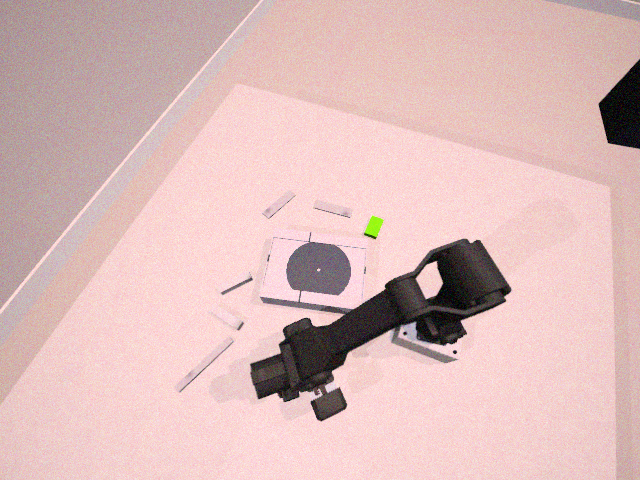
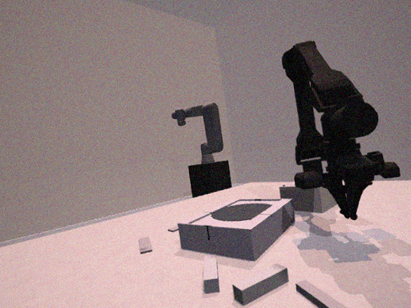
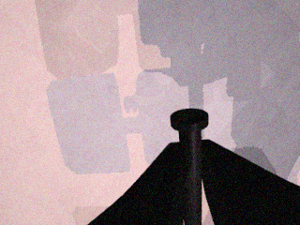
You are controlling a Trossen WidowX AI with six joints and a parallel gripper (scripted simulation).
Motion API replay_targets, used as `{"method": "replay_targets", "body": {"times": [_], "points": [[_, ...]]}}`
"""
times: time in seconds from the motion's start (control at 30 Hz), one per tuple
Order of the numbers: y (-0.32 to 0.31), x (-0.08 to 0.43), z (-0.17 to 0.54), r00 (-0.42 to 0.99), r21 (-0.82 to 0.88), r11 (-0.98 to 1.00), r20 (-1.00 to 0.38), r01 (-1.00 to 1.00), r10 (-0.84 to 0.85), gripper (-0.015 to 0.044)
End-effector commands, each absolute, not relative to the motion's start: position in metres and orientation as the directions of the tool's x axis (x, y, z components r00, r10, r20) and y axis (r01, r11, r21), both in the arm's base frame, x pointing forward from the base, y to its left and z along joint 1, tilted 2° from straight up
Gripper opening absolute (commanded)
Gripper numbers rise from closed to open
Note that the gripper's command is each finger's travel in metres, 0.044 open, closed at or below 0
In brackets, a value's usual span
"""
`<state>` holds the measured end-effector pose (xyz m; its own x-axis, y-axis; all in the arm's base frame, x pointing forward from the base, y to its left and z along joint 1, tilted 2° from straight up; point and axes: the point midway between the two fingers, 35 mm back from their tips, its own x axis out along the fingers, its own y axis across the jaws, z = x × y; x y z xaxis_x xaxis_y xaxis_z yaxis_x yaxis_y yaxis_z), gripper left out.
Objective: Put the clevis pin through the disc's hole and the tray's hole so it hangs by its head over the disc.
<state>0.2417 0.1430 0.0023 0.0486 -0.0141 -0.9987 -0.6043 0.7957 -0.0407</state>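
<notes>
Table [image 1: 491, 413] [image 2: 80, 307] carries the whole setup. Black arm [image 1: 367, 317] [image 2: 345, 107] reaches out from a grey base block [image 1: 447, 356] [image 2: 298, 200], wrist bent so the gripper [image 1: 299, 364] [image 2: 348, 215] [image 3: 189, 152] points down. Second robot [image 2: 212, 126] stands on a black pedestal [image 1: 622, 113] [image 2: 210, 178] in the background.

Tray [image 1: 276, 268] [image 2: 216, 242] sits near the arm base, gripper off to one side of it and raised above the table. Disc [image 1: 318, 268] [image 2: 240, 211] lies flat inside the tray, within the rim; small bright spot at its middle in the top view.

Loose stuff around the tray, all apart from it: long bar [image 1: 205, 364] [image 2: 326, 300], then four shorter bars: one [image 1: 227, 317] [image 2: 261, 284] near the long one, one with a dark side [image 1: 236, 284], two more [image 1: 279, 204] [image 1: 332, 208] past the tray's far side in the top view. Green block [image 1: 373, 227] is near the tray corner there.

Pin [image 3: 189, 119]: fingers are clenched on its shank, head sticking out past the fingertips in the wrist view. It's clear of disc and tray.
</notes>
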Motion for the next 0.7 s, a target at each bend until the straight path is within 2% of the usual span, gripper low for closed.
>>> {"method": "replay_targets", "body": {"times": [0.0,0.67], "points": [[0.141,0.239,-0.007,0.036,-0.04,0.798,-0.999,-0.601,-0.022,0.0],[0.138,0.241,-0.04,0.036,-0.04,0.799,-0.999,-0.601,-0.023,0.0]]}}
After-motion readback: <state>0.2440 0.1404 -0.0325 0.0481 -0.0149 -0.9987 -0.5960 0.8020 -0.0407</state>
